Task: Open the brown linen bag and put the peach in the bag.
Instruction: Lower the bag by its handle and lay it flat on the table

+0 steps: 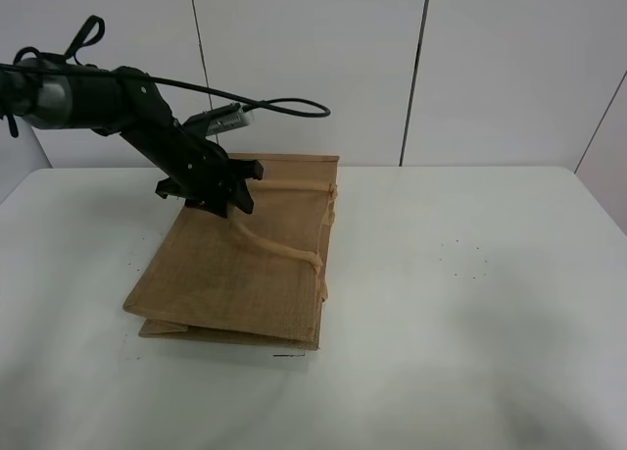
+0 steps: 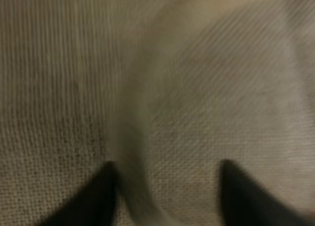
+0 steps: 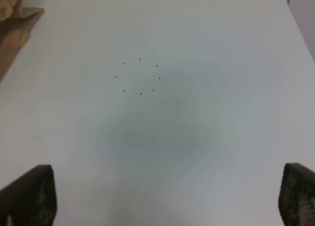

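Now you are opening the brown linen bag (image 1: 220, 283), flat on the worktop (image 1: 470, 303): left pincer (image 1: 233, 197) is hanging apart astride its handle (image 1: 269, 246), so letting go and rising away comes next; peach unseen.

a white table (image 1: 470, 352) carries the brown linen bag (image 1: 245, 274), which lies flat on its left half, reaching toward the far edge. to the right of the bag, tiny black dots (image 3: 140, 59) form a ring on the tabletop. a short dark mark (image 1: 288, 355) sits just by the bag's near corner.
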Robot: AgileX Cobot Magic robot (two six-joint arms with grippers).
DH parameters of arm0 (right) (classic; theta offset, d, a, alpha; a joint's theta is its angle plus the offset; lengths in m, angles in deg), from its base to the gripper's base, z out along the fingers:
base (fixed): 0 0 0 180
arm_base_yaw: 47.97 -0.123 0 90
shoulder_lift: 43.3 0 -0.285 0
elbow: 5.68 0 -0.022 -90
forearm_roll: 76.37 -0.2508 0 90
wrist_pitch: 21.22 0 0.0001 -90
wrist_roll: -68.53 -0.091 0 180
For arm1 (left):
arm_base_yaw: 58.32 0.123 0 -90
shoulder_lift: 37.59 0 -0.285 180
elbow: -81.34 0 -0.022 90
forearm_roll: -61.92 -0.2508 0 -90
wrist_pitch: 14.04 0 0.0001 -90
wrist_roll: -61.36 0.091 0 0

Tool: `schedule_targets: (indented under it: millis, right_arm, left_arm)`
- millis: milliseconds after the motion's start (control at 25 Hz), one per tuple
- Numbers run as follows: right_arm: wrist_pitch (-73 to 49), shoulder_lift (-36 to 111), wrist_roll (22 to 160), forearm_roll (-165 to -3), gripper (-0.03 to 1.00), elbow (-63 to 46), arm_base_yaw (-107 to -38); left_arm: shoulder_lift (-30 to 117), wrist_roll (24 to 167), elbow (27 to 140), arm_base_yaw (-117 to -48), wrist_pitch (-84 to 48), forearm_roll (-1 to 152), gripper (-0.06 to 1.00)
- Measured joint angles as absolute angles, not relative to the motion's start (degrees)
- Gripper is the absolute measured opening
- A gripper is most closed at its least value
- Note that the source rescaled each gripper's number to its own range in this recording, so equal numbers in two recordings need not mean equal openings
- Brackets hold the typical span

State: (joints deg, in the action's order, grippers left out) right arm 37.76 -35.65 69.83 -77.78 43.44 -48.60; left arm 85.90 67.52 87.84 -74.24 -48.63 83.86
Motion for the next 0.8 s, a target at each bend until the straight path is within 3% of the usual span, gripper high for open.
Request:
schedule_targets:
  millis: [80,200,360,640,800]
  right_arm:
    - [37.8,-35.6,69.8,-77.8,1.00,43.4,-48.6]
    - [37.8,-35.6,69.8,-77.8,1.00,43.4,-48.6]
    - [37.8,-35.6,69.8,-77.8,1.00,43.4,-48.6]
    - [37.8,-35.6,69.8,-77.8,1.00,43.4,-48.6]
    - [37.8,-35.6,69.8,-77.8,1.00,43.4,-48.6]
  left_arm:
    - [86.4,67.9,87.8,-74.2,-48.7,83.9,0.87]
    - [86.4,68.3,89.2,-74.2,-49.4,84.0,0.98]
    - [86.4,67.6,94.9,-74.2,-53.9,79.6,1.00]
    - [86.3,56.1,102.6,-73.9,-60.9,58.5,1.00]
    - [86.3,55.2,102.8,-71.2,-63.8,57.2,1.00]
